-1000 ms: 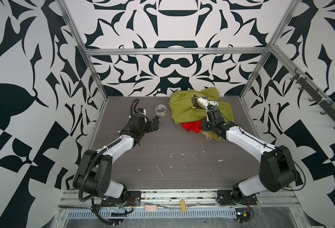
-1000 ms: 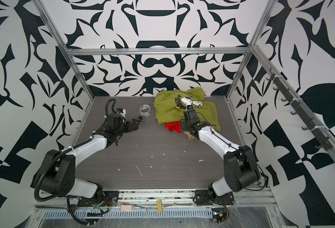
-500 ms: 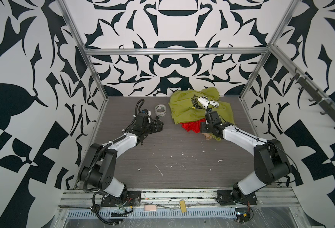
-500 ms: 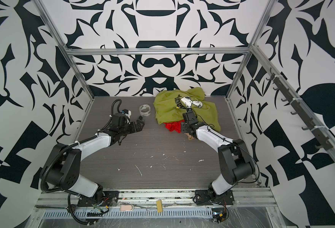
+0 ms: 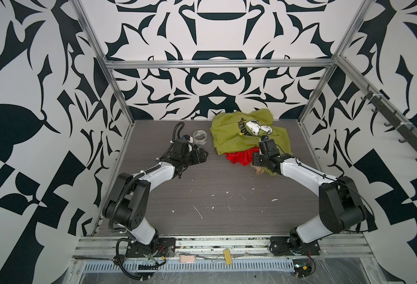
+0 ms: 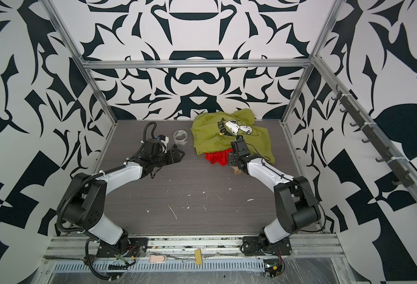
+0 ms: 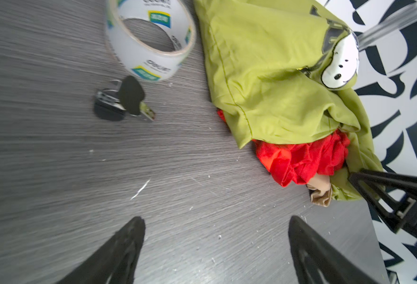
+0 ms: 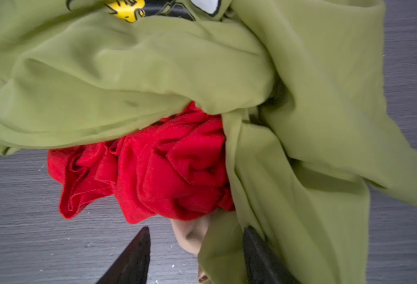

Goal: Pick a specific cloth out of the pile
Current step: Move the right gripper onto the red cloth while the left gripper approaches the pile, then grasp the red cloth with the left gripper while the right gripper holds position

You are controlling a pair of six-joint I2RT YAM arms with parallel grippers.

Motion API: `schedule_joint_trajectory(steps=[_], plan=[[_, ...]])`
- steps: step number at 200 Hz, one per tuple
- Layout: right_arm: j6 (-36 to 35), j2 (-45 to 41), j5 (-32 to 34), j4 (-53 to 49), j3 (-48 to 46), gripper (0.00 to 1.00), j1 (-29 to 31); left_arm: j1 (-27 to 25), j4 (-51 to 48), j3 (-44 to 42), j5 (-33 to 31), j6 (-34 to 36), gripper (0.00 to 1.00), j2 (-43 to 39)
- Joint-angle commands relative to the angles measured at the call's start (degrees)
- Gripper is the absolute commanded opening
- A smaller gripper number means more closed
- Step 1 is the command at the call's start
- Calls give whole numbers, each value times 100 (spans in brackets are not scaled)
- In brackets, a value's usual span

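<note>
- At the near edge of the pile (image 5: 229, 141), on the side facing the robot, the cloth (image 8: 165, 172) shows as a bright red crumpled bunch. It pokes out from under an olive-green shirt (image 8: 128, 73) printed with a cartoon dog.
- The red cloth lies on the table, held by nothing, exactly where it lay a second ago.
- A tan cloth (image 8: 190, 236) peeks out beside it, touching its lower folds.
- The right gripper (image 8: 197, 230) hovers at this same edge with its jaws partly apart. The tan cloth and a green fold sit between its fingertips, pinched by neither, and the red cloth is just ahead. Its wrist has barely shifted, though the elbow has drawn in.
- The left gripper (image 7: 216, 218) is the real change. It has edged over the grey table (image 5: 202, 191) towards the pile, near a tape roll (image 7: 150, 56) and a bunch of keys (image 7: 121, 103). It now faces the red cloth with jaws wide and empty, not yet touching it.
- The task looks to be at the approach stage, with both arms closing on one spot.
- A grasp from the right risks catching tan or green fabric instead of red.
</note>
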Motion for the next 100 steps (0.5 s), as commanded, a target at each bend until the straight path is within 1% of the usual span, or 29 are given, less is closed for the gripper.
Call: schedule_joint_trajectory(steps=[1,38,47,49,51,69,100], plan=[[38,22,-120,129,408,62,60,-125,43,213,280,-40,91,198],[-34,202,3,-89,782,62,60,-440,51,520,333,-38,88,522],[-69,218,2,-103,824,62,59,-534,47,636,361,-46,86,645],[-77,217,4,-99,826,62,57,-555,42,656,359,-56,83,667],[-85,217,2,-96,821,62,59,-574,42,681,361,-65,82,679],[-98,191,4,-70,772,62,60,-799,109,901,292,-177,78,976],[-53,114,-32,54,615,61,60,-1211,-73,1682,347,-150,73,1581]])
